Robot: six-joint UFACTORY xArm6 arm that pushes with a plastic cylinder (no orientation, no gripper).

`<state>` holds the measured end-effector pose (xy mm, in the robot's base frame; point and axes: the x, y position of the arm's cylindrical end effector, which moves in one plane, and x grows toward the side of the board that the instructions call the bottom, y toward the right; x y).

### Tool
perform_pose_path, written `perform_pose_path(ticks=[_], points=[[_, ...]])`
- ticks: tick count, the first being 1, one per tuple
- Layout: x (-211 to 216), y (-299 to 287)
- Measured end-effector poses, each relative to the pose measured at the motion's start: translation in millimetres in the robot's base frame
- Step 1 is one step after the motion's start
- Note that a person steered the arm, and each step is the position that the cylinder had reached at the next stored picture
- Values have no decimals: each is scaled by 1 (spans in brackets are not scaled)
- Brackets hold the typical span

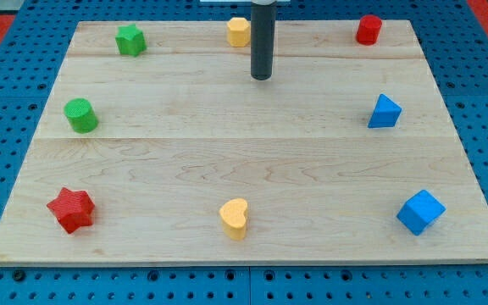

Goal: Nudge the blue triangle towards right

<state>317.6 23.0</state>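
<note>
Camera view: my tip point(262, 78) rests bare on the wooden board point(244, 169), gripping nothing, just right of what looks like a yellow hexagon block point(238, 31). Blue triangle point(384, 112) sits well apart, near the view's right edge.

Around the wooden board point(244, 169) sit a green star point(130, 40), red cylinder point(368, 30), green cylinder point(80, 115), red star point(71, 209), yellow heart point(235, 218) and blue cube point(420, 212).
</note>
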Motion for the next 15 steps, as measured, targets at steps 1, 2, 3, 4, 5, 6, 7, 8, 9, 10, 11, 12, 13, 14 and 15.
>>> perform_pose_path(ticks=[1, 2, 3, 4, 5, 6, 7, 8, 9, 10, 11, 12, 13, 14, 15], points=[[1, 0], [6, 0], [8, 2], [10, 7], [10, 12], [10, 18], [21, 52], [26, 68], [27, 68], [49, 74], [76, 90], [83, 106], [87, 129], [102, 167], [131, 202]])
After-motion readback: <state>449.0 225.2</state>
